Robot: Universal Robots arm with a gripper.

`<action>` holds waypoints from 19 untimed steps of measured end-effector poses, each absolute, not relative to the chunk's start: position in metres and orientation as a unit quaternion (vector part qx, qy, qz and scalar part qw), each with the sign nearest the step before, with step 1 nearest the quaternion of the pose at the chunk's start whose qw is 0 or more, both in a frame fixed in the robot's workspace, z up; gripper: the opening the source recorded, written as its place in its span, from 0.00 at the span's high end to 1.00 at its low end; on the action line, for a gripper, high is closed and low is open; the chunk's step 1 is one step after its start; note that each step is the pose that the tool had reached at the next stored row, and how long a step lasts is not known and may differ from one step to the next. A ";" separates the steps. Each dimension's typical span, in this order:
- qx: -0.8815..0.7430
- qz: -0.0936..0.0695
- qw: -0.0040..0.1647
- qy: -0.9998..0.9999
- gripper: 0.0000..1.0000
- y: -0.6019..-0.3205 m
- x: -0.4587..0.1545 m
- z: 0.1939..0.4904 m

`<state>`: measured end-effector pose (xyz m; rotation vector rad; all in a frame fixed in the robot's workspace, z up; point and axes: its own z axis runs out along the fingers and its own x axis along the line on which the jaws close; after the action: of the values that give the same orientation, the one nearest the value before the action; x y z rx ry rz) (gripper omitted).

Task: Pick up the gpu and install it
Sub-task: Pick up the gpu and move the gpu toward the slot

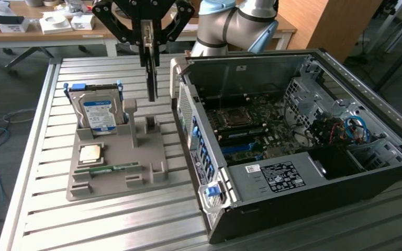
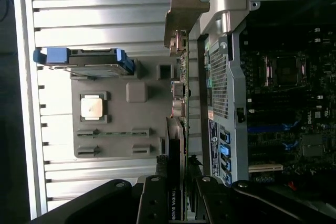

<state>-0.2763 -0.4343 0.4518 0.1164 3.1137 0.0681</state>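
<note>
The gpu (image 1: 152, 81) hangs edge-on and upright in the air, a thin dark card. It is above the table, between the grey holder and the open computer case (image 1: 368, 172). My gripper (image 1: 148, 39) is shut on its upper edge. In the wrist view the gpu (image 2: 177, 129) runs away from my fingers (image 2: 153, 199), with its silvery bracket (image 2: 182, 11) at the far end, just beside the case's rear wall (image 2: 218, 77). The motherboard (image 1: 246, 130) lies exposed inside the case.
A grey holder (image 1: 117, 157) on the slatted metal table (image 1: 117, 225) carries a hard drive with blue rails (image 1: 98, 112), a processor chip (image 1: 90, 153) and a green memory stick (image 1: 107, 168). A desk with boxes (image 1: 54, 23) stands behind the table.
</note>
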 end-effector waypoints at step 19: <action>0.037 0.022 0.012 0.999 0.74 -0.434 -0.245 0.452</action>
<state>-0.2449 -0.4343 0.4518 0.1167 3.1141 0.0682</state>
